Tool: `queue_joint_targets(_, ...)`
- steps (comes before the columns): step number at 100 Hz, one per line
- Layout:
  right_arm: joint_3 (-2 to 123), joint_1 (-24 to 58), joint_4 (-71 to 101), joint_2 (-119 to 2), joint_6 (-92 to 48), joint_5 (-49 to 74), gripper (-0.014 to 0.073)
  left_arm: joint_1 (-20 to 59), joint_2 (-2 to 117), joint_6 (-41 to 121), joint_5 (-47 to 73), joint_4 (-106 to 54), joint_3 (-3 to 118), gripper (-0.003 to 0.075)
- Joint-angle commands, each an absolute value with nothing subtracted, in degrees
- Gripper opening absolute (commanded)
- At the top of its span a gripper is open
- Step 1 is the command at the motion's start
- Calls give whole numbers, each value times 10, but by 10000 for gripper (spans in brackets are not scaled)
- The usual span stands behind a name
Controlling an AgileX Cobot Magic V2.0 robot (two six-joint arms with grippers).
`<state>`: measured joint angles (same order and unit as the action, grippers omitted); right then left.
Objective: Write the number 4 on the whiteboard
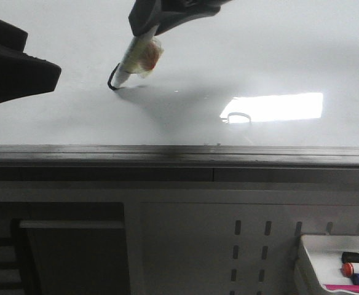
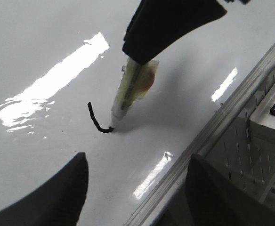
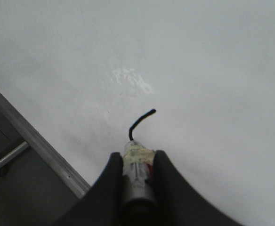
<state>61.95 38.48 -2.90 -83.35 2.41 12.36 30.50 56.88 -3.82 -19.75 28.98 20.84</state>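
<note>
The whiteboard [image 1: 185,74] is glossy white with a bright light reflection and a dark grey rail along its near edge. My right gripper [image 1: 144,29] is shut on a taped white marker [image 1: 133,58], tip down on the board. From the tip runs a short curved black stroke [image 1: 112,80], a first part of the number 4. It also shows in the left wrist view [image 2: 96,119] and the right wrist view [image 3: 140,120], with the marker [image 3: 137,169] between the fingers. My left gripper [image 2: 137,188] is open and empty, hovering over the board near its rail.
A small white tray [image 1: 336,267] with markers sits below the board at the lower right. The grey rail [image 1: 179,155] and a perforated panel [image 1: 247,246] lie in front. My left arm [image 1: 10,67] hangs at the far left.
</note>
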Motion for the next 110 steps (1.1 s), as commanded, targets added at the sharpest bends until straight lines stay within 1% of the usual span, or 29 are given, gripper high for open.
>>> queue_joint_targets(1, 621, 361, -50, -792, 19, 134, -66, 305, 561, -40, -231, 276, 224, 418)
queue_joint_targets(17, 623, 348, -51, -768, 19, 140, -66, 305, 561, -40, -231, 276, 224, 418)
queue_joint_targets(29, 648, 365, -51, -766, 19, 130, -66, 305, 561, -40, -231, 276, 224, 418)
queue_joint_targets(58, 675, 369, -52, -801, 19, 95, -66, 305, 561, -40, -232, 276, 224, 418)
queue_joint_targets(75, 666, 372, -32, -811, 19, 160, -66, 305, 561, -40, -232, 276, 224, 418)
queue_joint_targets(90, 645, 406, -30, -802, 19, 195, -66, 305, 561, -40, -232, 285, 224, 418)
queue_joint_targets(110, 656, 435, -30, -800, 19, 206, -66, 306, 595, -40, -256, 311, 224, 418)
